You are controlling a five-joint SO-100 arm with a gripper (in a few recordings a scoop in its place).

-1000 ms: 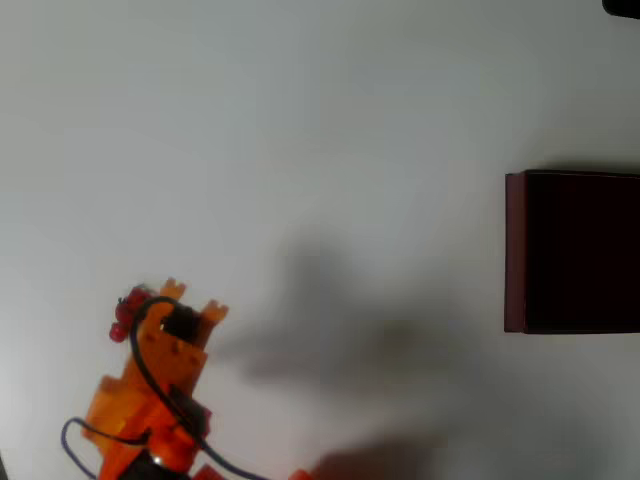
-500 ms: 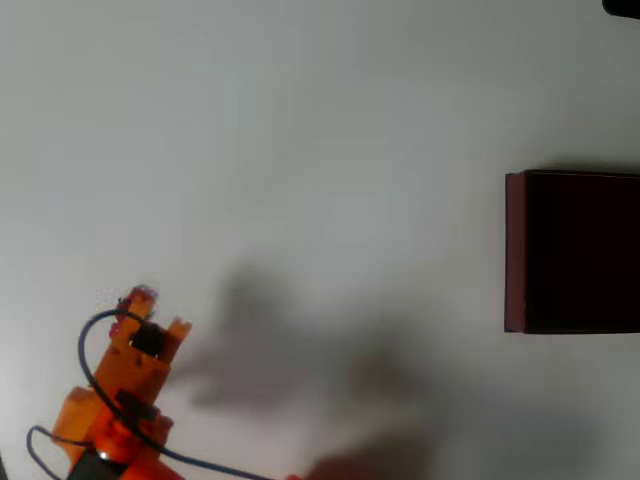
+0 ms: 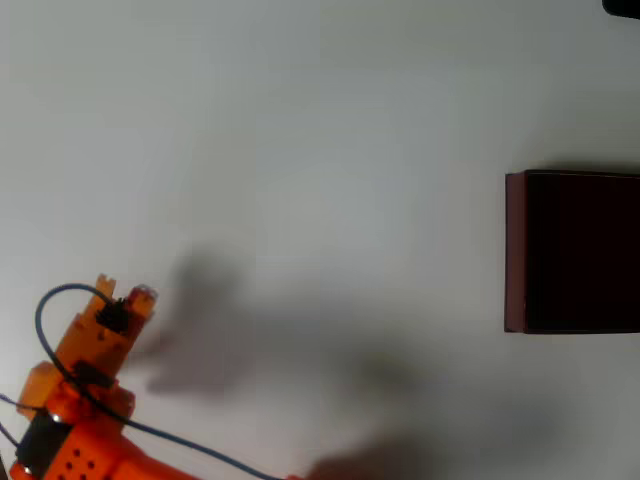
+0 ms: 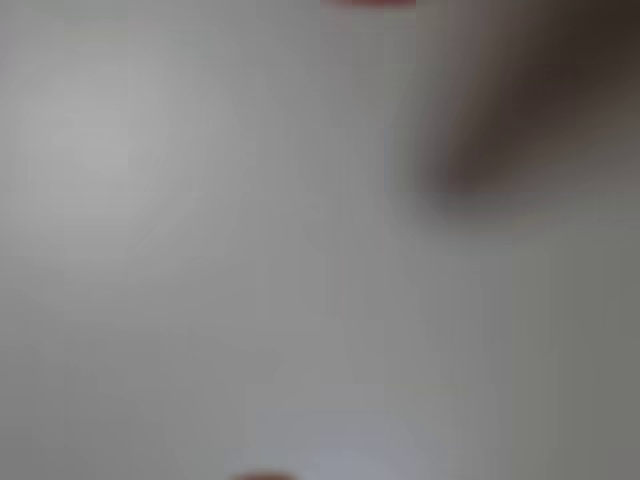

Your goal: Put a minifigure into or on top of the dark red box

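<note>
Orange and low at the left, the gripper (image 3: 122, 298) appears in the overhead view at about eight o'clock from the middle of the picture. The arm's body runs from it down toward the bottom left corner, and a dark cable loops over it. The minifigure (image 3: 141, 296) is a tiny bright red spot right at the tip of the gripper, on its three o'clock side, touching the orange fingers. The gripper is part open, not closed on the figure; the picture is soft there, but the gap between the fingers is plain to see. A broad grey shadow lies on the table (image 3: 320, 120) just beside the gripper, stretching toward three o'clock.

The wrist view is strongly blurred. It gives a pale grey surface, a dark smear at the upper right, and a thin red edge at the very top, at twelve o'clock; what this red edge is cannot be decided.

Farther away, at the right edge of the overhead view at about three o'clock, stands the dark red box (image 3: 515, 250). Its thin maroon wall faces left and its inside is almost black. The box is well apart from the gripper and the minifigure, with bare white table between them.
</note>
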